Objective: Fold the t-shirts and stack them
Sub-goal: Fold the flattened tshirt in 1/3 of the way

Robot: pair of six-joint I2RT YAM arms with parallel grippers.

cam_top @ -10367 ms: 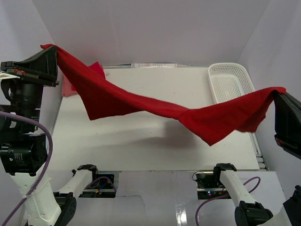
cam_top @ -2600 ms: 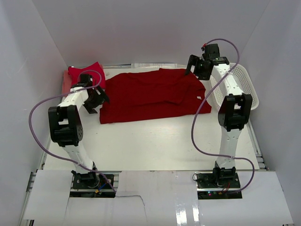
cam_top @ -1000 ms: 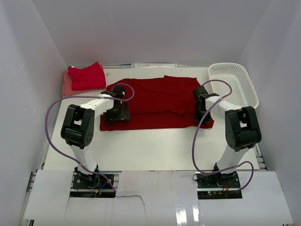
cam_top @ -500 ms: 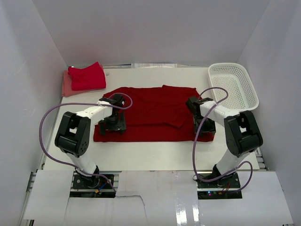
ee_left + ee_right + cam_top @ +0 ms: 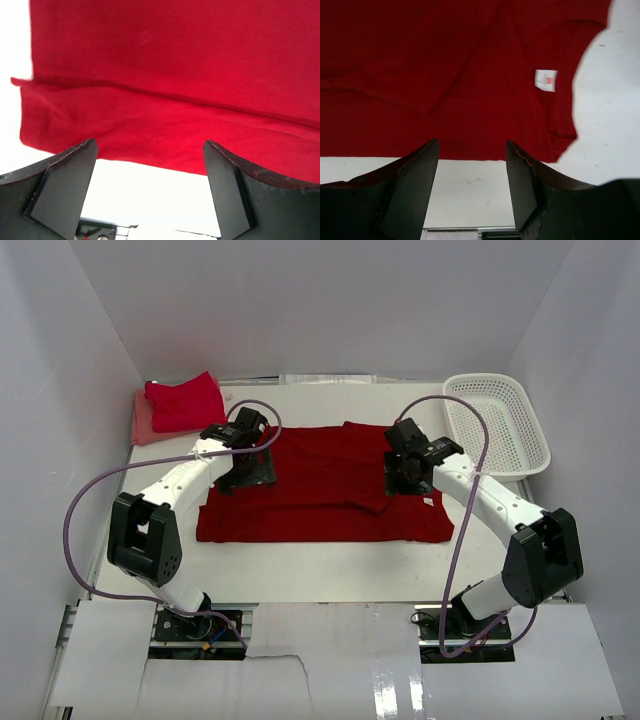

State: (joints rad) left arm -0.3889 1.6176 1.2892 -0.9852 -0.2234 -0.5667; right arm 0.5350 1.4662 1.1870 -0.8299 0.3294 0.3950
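A partly folded red t-shirt (image 5: 320, 495) lies at centre frame beneath the open, empty left hand (image 5: 249, 468) and right hand (image 5: 404, 473), with folded t-shirts (image 5: 185, 403) stacked at upper left and further folds apparently remaining.
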